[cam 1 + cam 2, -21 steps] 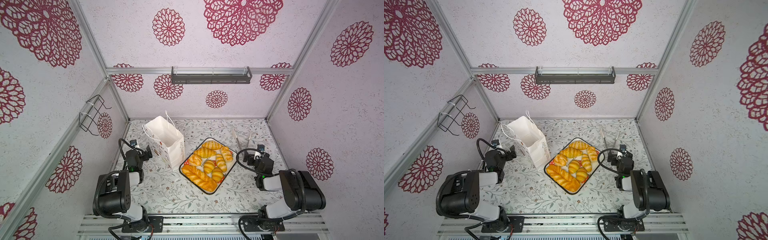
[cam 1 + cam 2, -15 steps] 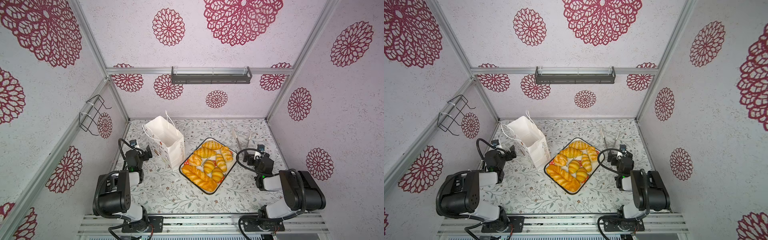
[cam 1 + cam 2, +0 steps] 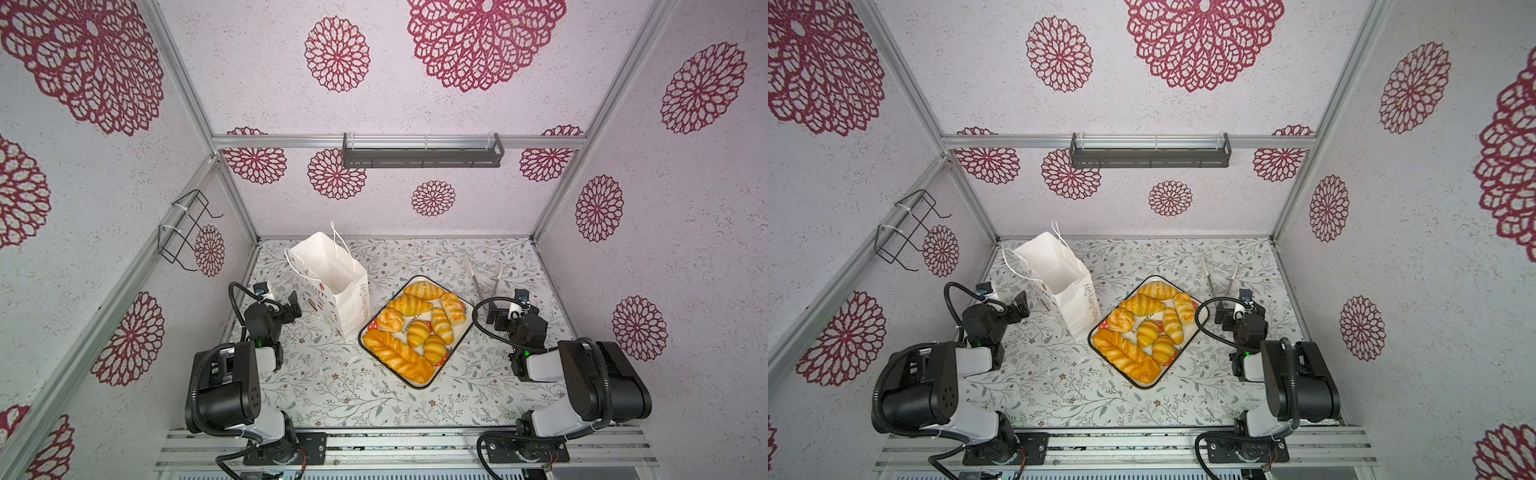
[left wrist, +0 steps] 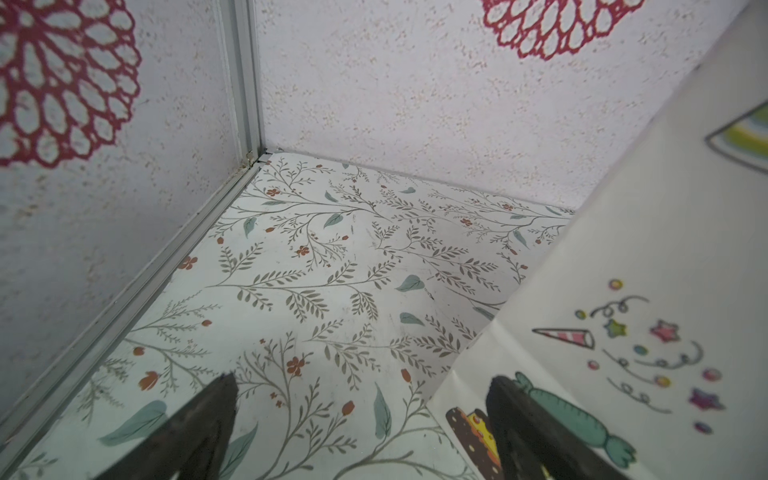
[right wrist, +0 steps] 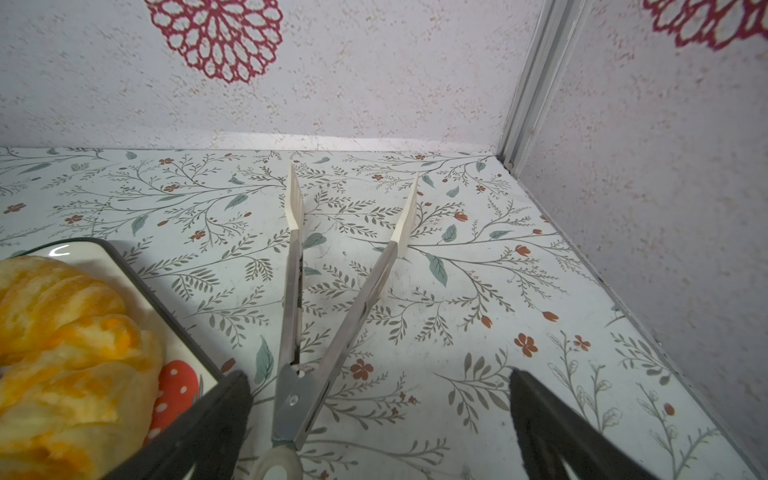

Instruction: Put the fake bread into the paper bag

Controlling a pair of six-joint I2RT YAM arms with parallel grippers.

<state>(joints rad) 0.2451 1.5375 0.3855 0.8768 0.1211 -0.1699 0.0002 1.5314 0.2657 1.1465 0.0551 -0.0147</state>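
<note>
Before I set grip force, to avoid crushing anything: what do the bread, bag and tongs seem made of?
Fake bread: probably soft foam or plastic, glossy painted sheen. Paper bag: thin matte white paper, creased folds, printed. Tongs: brushed metal arms, likely steel, with cream tips, perhaps silicone or plastic.

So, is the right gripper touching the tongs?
Apart. In the right wrist view the tongs lie between the open right gripper's fingers, table showing on each side.

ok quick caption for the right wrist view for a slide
Open right gripper facing metal tongs lying on the floral table, tray of fake bread alongside.
</note>
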